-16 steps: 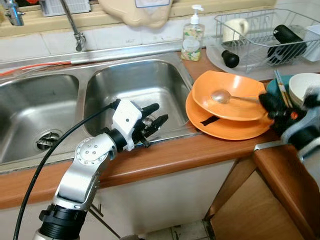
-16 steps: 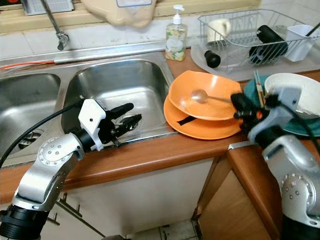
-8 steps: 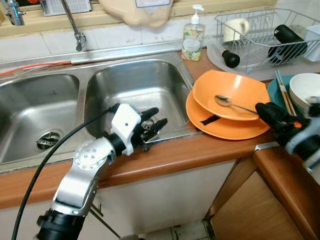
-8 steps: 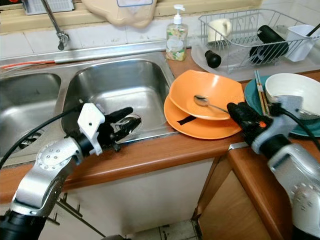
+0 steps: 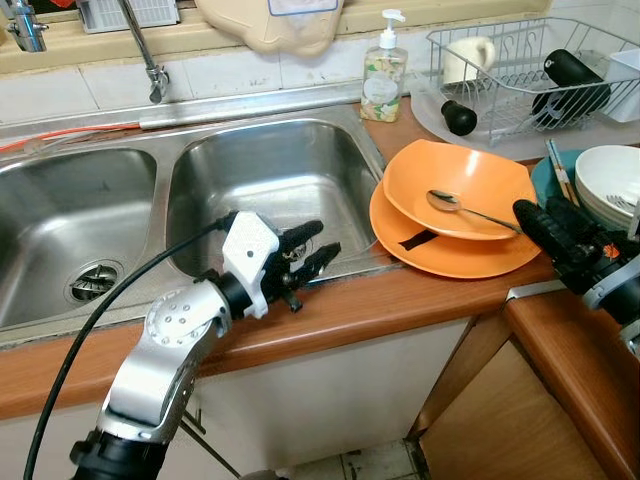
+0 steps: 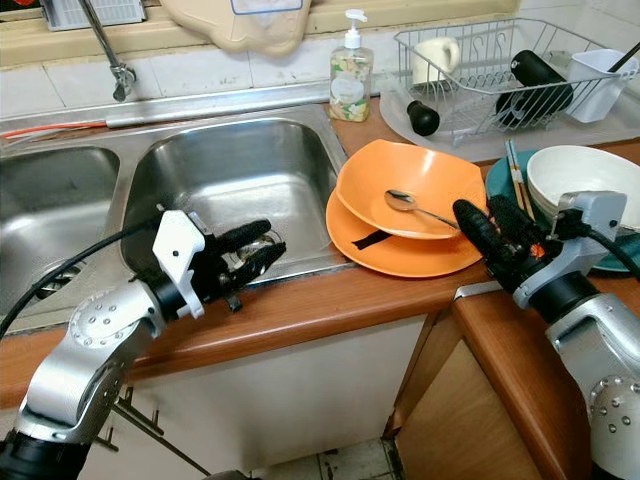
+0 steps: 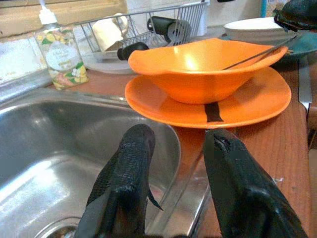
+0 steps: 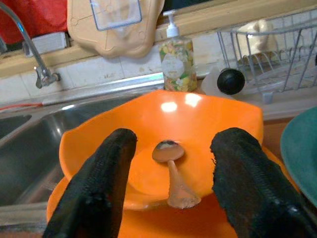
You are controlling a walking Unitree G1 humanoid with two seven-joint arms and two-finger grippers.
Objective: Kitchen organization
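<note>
Right gripper [image 6: 492, 222] now close to spoon [image 6: 412, 205], jaws apart (left gripper [image 5: 312, 248] likewise).

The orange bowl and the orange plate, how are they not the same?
The deep orange bowl has tall wavy sides; the flat orange plate is shallow and wider. The bowl sits on top, tilted; the plate lies underneath on the brown wooden counter. The bowl holds a metal spoon; the plate bears a black mark. Both share the same bright orange colour, just in front of the open right gripper.
</note>
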